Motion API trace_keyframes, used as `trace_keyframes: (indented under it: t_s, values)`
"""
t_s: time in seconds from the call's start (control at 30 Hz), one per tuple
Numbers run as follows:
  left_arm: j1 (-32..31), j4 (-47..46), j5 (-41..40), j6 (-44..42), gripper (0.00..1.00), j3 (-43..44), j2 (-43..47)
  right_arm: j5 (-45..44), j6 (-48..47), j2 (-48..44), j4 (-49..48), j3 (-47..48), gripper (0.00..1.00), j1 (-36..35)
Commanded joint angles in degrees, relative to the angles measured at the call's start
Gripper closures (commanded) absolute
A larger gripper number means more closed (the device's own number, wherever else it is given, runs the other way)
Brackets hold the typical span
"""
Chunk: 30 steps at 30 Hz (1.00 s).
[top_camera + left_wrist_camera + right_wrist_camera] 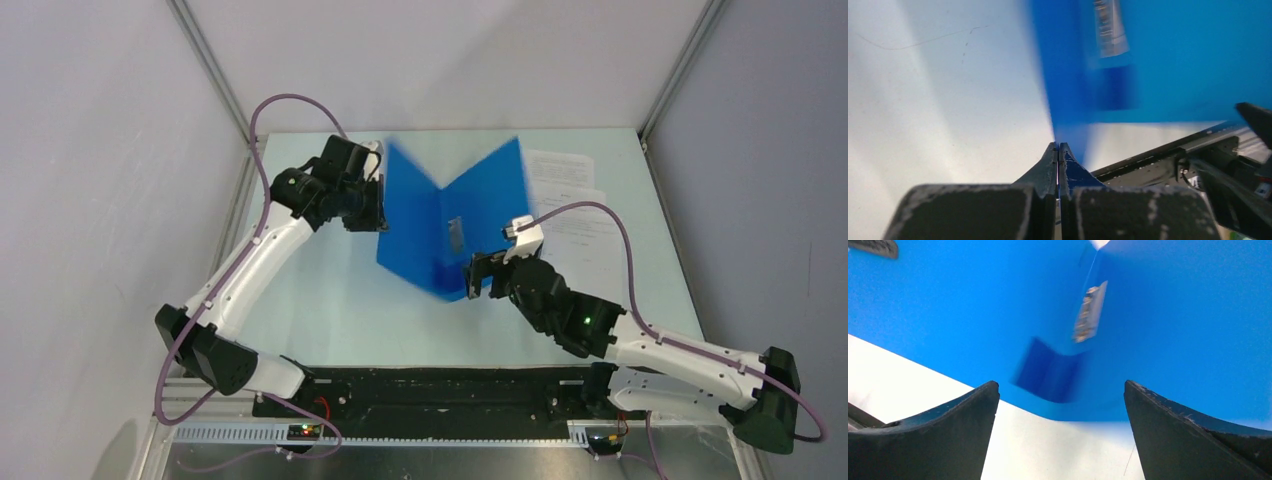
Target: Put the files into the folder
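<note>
The blue folder [455, 215] stands half open in a V on the table, its image blurred by motion. My left gripper [383, 205] is shut on the outer edge of the folder's left cover, seen edge-on at the fingertips in the left wrist view [1058, 145]. The folder's inside [1173, 60] and its metal clip [1109, 27] show there. My right gripper [482, 277] is open and empty at the folder's near edge. In the right wrist view [1061, 385] the folder [973, 315] and clip [1089, 312] lie just beyond its fingertips. The files [580, 215] lie flat right of the folder.
The pale table [330, 300] is walled by white panels at the back and sides. A black rail with the arm bases [440, 395] runs along the near edge. Purple cables loop over both arms.
</note>
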State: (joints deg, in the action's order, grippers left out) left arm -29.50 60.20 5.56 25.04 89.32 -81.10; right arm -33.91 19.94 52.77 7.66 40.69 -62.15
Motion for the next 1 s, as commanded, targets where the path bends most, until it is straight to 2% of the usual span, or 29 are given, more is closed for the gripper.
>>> trace_keyframes:
  t_s: [0.0, 0.1, 0.23, 0.33, 0.43, 0.5, 0.63, 0.7, 0.8, 0.83, 0.9, 0.97]
  values:
    - [-0.2, 1.8, -5.0, -3.7, 1.0, -0.3, 0.7, 4.1, 1.2, -2.1, 1.3, 3.2, 0.01, 1.4]
    - [-0.2, 0.2, -5.3, -1.3, 1.0, 1.2, -0.1, 10.3, 2.5, -1.7, 4.1, 5.1, 0.01, 0.9]
    - [-0.2, -0.7, -5.4, -0.5, 1.0, 2.5, -0.9, 12.4, 5.7, -2.8, 6.9, 5.7, 0.01, 0.8]
    - [-0.2, -0.8, -5.3, -1.6, 1.0, 1.3, -0.3, 12.4, 8.2, -2.4, 8.2, 5.8, 0.01, 4.8]
    - [-0.2, -0.7, -5.3, -2.4, 1.0, -0.8, 0.6, 16.4, 9.3, -0.3, 7.5, 6.0, 0.05, 9.5]
    - [-0.2, -0.9, -5.2, -2.9, 1.0, -2.3, 1.5, 19.0, 10.1, 2.3, 6.7, 6.3, 0.11, 12.5]
    - [-0.2, -2.3, -2.4, -5.1, 1.0, -4.6, 3.8, 22.4, 12.2, 12.4, 9.6, 9.9, 0.35, 16.4]
    - [-0.2, -2.3, -2.7, -6.6, 1.0, -4.9, 4.8, 25.1, 14.2, 17.8, 12.6, 12.6, 0.37, 20.1]
    - [-0.2, -2.3, -4.1, -7.8, 1.0, -4.9, 6.5, 33.9, 20.2, 22.8, 13.9, 13.1, 0.26, 24.9]
    - [-0.2, -2.4, -4.9, -7.4, 1.0, -4.8, 6.8, 36.0, 21.4, 24.2, 12.9, 12.7, 0.19, 26.7]
    - [-0.2, -2.6, -6.3, -6.6, 1.0, -4.7, 7.8, 41.1, 25.3, 24.9, 9.2, 10.1, 0.11, 28.5]
    - [-0.1, -2.7, -8.8, -6.0, 1.0, -4.3, 9.0, 44.4, 27.4, 24.8, 5.8, 7.1, 0.07, 29.5]
